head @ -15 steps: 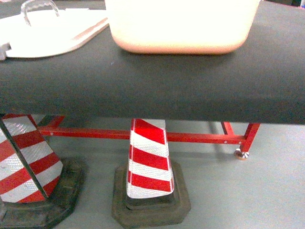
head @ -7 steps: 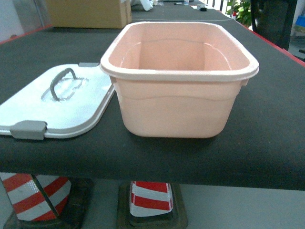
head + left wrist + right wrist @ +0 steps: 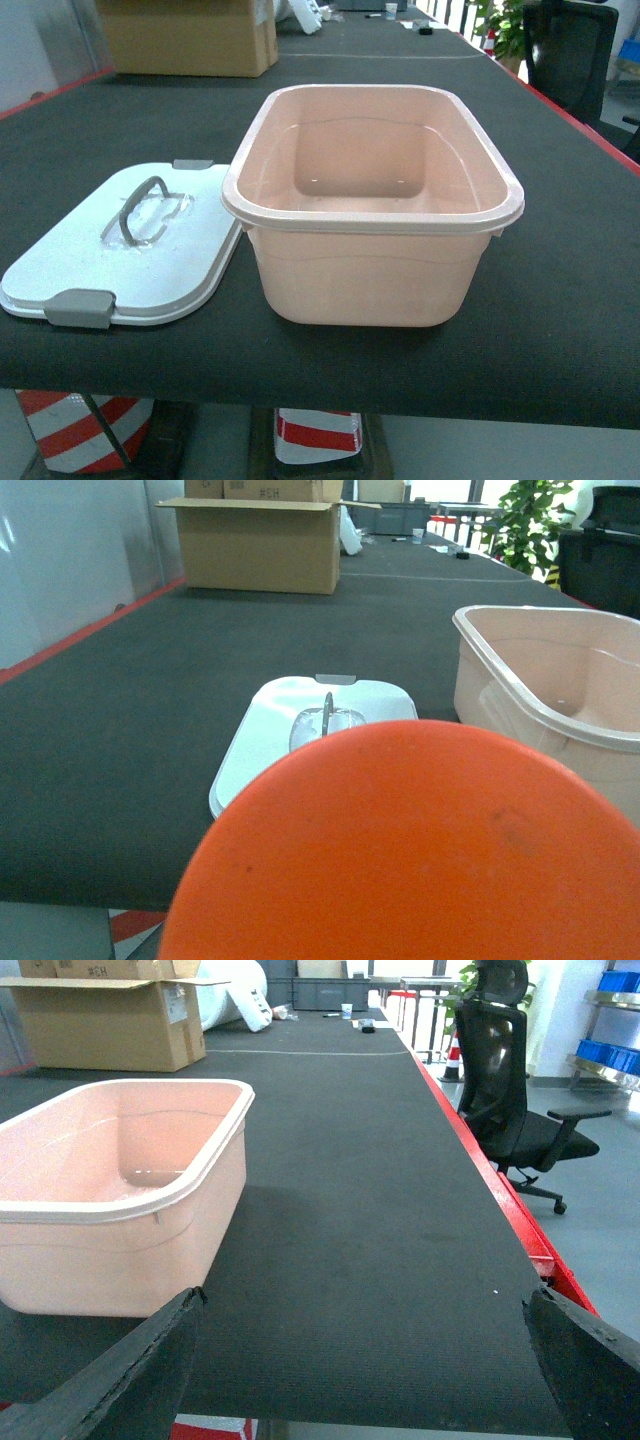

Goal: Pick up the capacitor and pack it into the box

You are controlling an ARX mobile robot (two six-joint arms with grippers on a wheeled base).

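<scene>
Capacitor visible only in left wrist view; pale pink rectangular plastic tub [image 3: 372, 215] sits open mid-frame, white lid [image 3: 130, 250] beside it. Right gripper [image 3: 365, 1360] spread wide, empty; left gripper holds the capacitor, orange dome [image 3: 410, 850] blocking lens. Carry part to tub.

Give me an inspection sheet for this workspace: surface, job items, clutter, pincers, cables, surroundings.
Surface: black mat table with a red edge.
Job's things: pink box open, nothing in it; white lid lies flat at its left. Capacitor in the left pincer.
Clutter: cardboard carton at the far end.
Grippers: right pincer open, empty; left pincer holding the capacitor, an orange round object that blocks the left wrist view.
Cables: nothing seen.
Surroundings: striped cones under the table; office chair; plant.
</scene>
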